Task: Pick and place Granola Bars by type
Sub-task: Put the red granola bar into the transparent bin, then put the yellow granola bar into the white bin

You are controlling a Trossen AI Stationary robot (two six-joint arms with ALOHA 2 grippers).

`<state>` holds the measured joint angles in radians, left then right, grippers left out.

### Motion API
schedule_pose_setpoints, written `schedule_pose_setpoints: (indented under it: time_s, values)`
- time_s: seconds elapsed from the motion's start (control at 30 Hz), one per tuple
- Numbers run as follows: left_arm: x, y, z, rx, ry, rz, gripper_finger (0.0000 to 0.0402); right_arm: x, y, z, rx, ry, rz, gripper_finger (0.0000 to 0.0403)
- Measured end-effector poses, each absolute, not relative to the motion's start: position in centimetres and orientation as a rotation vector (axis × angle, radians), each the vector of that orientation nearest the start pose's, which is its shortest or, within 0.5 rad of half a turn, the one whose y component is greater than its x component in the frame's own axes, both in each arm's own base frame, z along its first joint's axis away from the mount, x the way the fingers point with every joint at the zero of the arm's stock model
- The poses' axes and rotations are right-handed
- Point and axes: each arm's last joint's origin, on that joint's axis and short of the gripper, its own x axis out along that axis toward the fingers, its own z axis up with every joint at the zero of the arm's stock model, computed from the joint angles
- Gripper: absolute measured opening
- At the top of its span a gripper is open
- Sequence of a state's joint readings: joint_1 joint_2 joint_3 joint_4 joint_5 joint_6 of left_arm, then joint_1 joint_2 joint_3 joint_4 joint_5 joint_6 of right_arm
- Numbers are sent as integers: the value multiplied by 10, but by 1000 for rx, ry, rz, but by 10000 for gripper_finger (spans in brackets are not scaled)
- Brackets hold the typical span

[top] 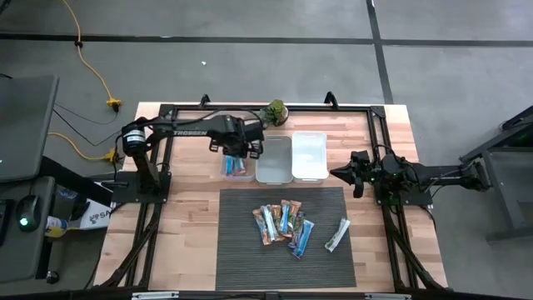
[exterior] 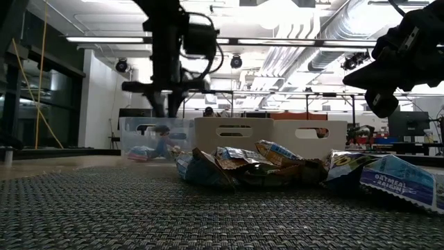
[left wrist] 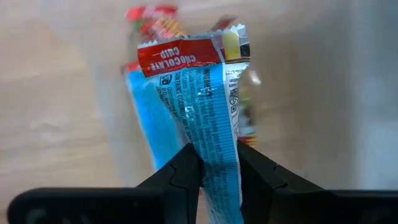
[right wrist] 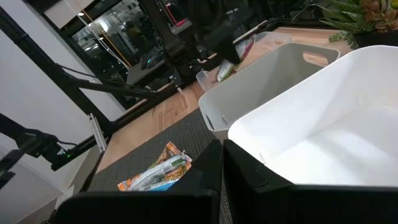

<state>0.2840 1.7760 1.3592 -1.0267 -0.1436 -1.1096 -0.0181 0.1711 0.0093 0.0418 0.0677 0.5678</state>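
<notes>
You work on a wooden worktop (top: 191, 225) with a dark woven mat (top: 250, 258) at six o'clock. Three bins stand in a row at twelve o'clock of the mat: a clear bin (top: 237, 166) at the nine o'clock end, a grey-white bin (top: 274, 159) in the middle and a white bin (top: 309, 156) at the three o'clock end. A small plant (top: 274, 111) sits just beyond them.

Your left hand (top: 242, 148) hangs over the clear bin, clenched on a blue bar (left wrist: 214, 124) whose red band reads chocolate chip; the bar dangles below the fingers (left wrist: 180, 174). Other bars of blue and red wrapping already lie in that bin, so it looks like the right home. To do this drop well, keep the hand centred over the bin, well inside its walls, and come down until the bar's free end is below the rim before you let go. Open fully and lift straight up so the wrapper does not cling to a finger or catch the bin wall.

Your right hand (top: 354, 175) waits at three o'clock of the white bin, fingers closed on nothing.

The remaining bars (top: 283, 223) lie heaped on the mat near its centre, with one white bar (top: 336, 235) apart at their three o'clock. These look like your next picks.
</notes>
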Motion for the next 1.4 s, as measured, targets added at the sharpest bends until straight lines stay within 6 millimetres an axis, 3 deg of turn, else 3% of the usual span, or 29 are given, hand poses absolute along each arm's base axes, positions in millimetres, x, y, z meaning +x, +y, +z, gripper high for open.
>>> schedule_pose_setpoints:
  time_s: [0.33,0.53,0.9,1.1,1.4]
  values:
    - [312,95,190,-1008,1125,1093,79,107,-4,157,564,92,-117,0]
    - [315,95,185,-1015,1097,1044,87,107,-4,157,564,92,-117,0]
    - [315,94,186,-989,1121,1021,198,107,-4,157,564,92,-117,0]
    - [315,96,211,-946,1063,1014,228,107,-4,157,564,92,-117,0]
    - [315,87,280,-917,881,923,230,107,-4,157,564,92,-117,0]
